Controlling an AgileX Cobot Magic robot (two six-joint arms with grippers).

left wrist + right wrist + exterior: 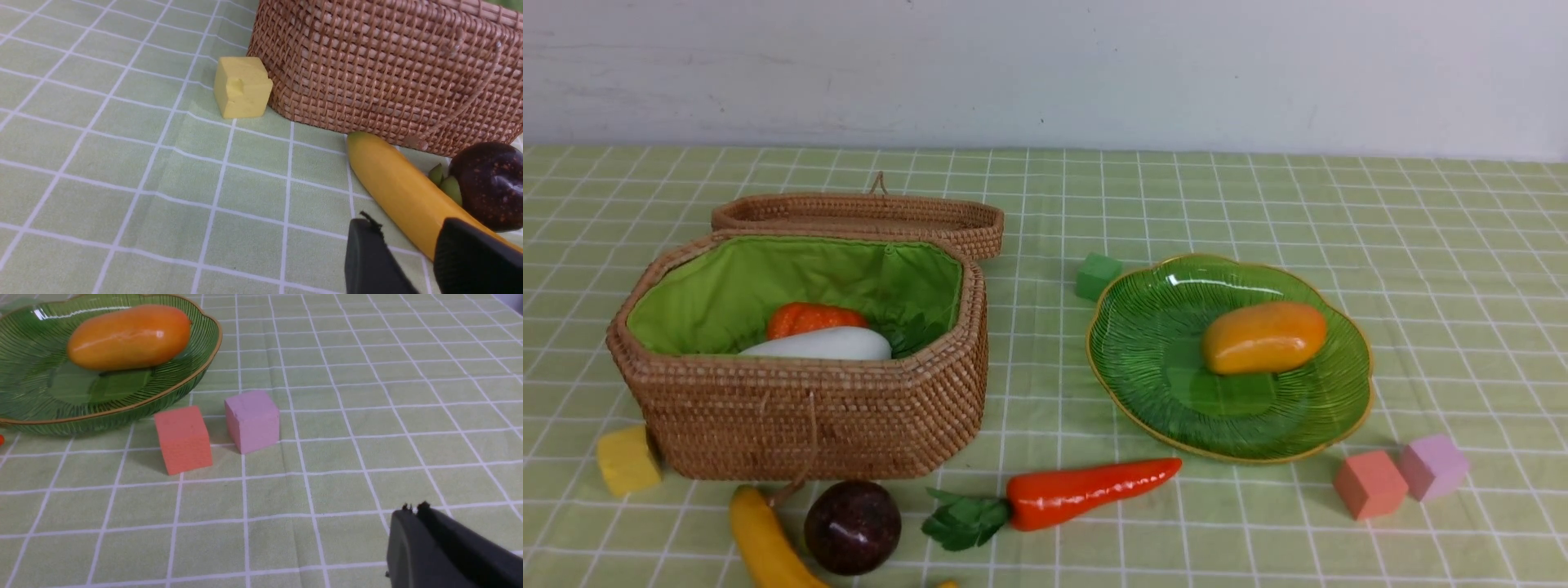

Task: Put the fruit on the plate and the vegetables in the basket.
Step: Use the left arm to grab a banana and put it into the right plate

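The wicker basket [800,425] stands open at the left, with an orange pumpkin [813,317] and a smooth white oblong [825,345] on its green lining. On the green glass plate [1160,351] at the right lies the mango [1264,336]. In front of the basket, the banana [764,539], the dark purple ball [852,527] and the carrot [1086,490] rest on the cloth. Neither arm shows in the front view. My left gripper [408,228] hovers open over the banana's [396,188] near end. My right gripper [413,508] is shut and empty, short of the plate [41,396].
The basket's lid [866,214] lies flat behind it. Foam cubes stand around: a yellow one [627,460] by the basket's left corner, a green one [1097,275] behind the plate, and coral [1370,483] and lilac [1433,465] ones in front of the plate's right side.
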